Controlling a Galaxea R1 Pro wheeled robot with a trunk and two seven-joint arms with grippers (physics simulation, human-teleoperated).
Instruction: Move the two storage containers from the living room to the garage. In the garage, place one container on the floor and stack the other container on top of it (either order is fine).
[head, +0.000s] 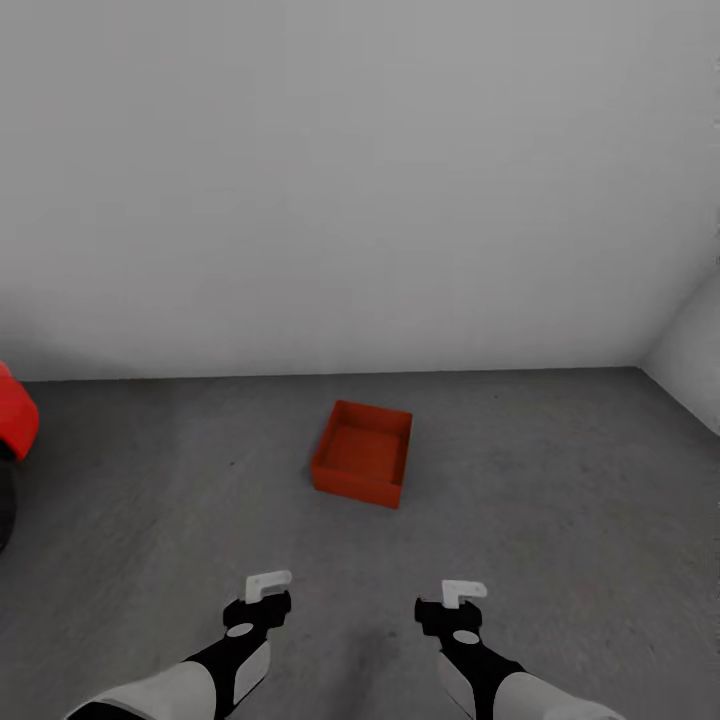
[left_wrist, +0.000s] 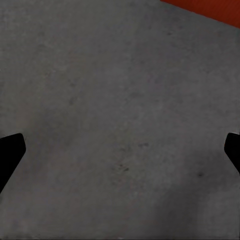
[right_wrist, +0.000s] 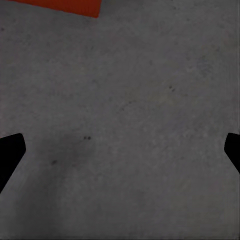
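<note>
orange-red container (head: 362, 453) on concrete floor (head: 560, 500), red car (head: 12, 420) far left

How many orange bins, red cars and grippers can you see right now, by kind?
Orange storage container: 1
Red car, partly in view: 1
Grippers: 2, left gripper and right gripper, both open and empty
Total: 4

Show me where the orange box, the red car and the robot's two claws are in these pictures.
storage container (head: 363, 455): head view, on its inner bottom.
red car (head: 14, 415): head view, on the red body at the picture's left edge.
left gripper (head: 268, 585): head view, between its fingertips.
right gripper (head: 463, 592): head view, between its fingertips.
</note>
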